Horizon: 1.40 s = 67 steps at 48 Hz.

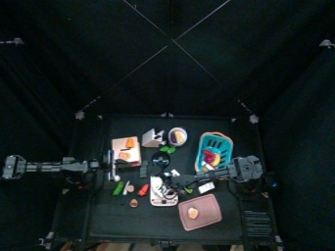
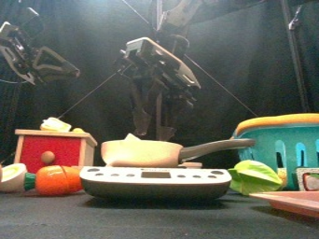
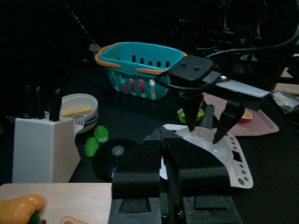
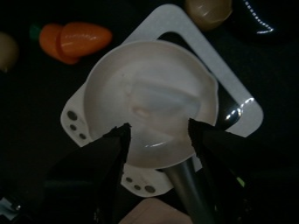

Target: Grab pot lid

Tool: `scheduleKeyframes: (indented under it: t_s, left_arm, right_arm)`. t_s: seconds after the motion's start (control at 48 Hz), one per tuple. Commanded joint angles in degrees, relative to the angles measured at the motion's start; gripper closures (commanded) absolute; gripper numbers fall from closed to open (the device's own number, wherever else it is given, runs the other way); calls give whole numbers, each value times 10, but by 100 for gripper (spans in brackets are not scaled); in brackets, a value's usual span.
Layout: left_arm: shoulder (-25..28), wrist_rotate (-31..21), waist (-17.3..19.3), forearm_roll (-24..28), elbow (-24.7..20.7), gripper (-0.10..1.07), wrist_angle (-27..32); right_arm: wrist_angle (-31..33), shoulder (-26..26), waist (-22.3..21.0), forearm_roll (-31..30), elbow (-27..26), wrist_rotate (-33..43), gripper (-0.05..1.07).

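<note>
A cream pot with a long grey handle stands on a white kitchen scale at the table's middle front. Its dark lid lies on the table beside the scale, the knob in the middle. My right gripper hangs open just above the open pot, not touching it. It also shows in the front view, the top view and the left wrist view. My left gripper rests at the table's left, jaws close together, empty.
A teal basket stands at the right and a pink tray in front of it. A green toy lies beside the scale. An orange toy and a red box are at the left. A white knife block and a white bowl stand at the back.
</note>
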Motion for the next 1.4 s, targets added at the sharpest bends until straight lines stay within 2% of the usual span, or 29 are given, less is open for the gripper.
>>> scheduleKeyframes:
  t_s: [0.0, 0.312, 0.562, 1.375]
  left_arm:
    - [0, 1, -1, 0, -12, 62, -5]
    - [0, 1, 0, -1, -12, 62, -5]
    - [0, 2, 1, 0, -12, 62, -5]
    - [0, 2, 2, 0, -11, 62, -5]
  right_arm:
    - [-4, -34, -23, -16, -15, -1, 15]
    - [-41, -32, -80, -80, -11, 0, 18]
    - [-78, 3, -121, -124, -12, 1, 18]
    - [-111, 59, -157, -121, -10, 1, 19]
